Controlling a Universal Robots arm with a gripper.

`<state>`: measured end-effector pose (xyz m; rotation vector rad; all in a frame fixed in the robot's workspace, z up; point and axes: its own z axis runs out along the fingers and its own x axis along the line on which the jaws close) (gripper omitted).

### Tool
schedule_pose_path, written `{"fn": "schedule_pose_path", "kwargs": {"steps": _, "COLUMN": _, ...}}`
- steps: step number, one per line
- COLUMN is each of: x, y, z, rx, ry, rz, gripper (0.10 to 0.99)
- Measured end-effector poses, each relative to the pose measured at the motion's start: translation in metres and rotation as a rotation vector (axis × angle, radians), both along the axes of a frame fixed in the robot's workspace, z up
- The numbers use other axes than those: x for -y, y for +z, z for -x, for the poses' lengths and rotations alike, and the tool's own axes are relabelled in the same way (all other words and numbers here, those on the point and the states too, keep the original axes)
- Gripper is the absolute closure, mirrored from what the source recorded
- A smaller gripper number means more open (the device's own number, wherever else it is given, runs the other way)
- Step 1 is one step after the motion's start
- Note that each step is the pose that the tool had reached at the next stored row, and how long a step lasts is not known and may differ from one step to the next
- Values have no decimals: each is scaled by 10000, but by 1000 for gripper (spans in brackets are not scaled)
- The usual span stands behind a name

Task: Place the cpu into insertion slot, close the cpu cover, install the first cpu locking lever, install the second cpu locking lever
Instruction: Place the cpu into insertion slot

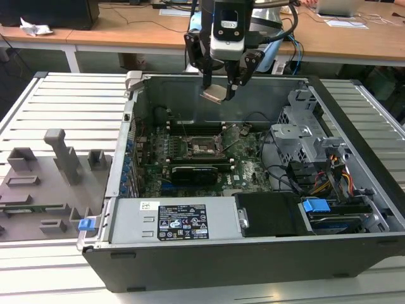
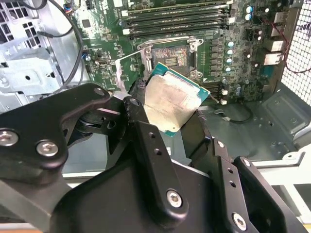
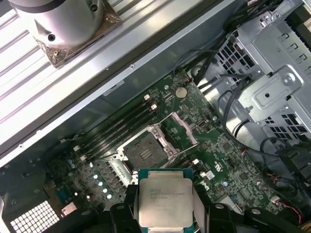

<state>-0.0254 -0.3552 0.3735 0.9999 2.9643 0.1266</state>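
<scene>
Print on cpu point(image 3: 165, 204) lid illegible; jaws clamp it above insertion slot point(image 3: 145, 153).

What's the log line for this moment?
hand: shut on cpu | position: above motherboard, inside open computer case | insertion slot: empty, cpu not yet placed
</scene>
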Motion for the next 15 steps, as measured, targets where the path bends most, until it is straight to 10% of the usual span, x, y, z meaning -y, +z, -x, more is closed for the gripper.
{"fn": "schedule_pose_path", "kwargs": {"steps": 15, "x": 0, "y": -5, "z": 6, "rx": -1, "ry": -912, "rz": 23, "gripper": 549}}
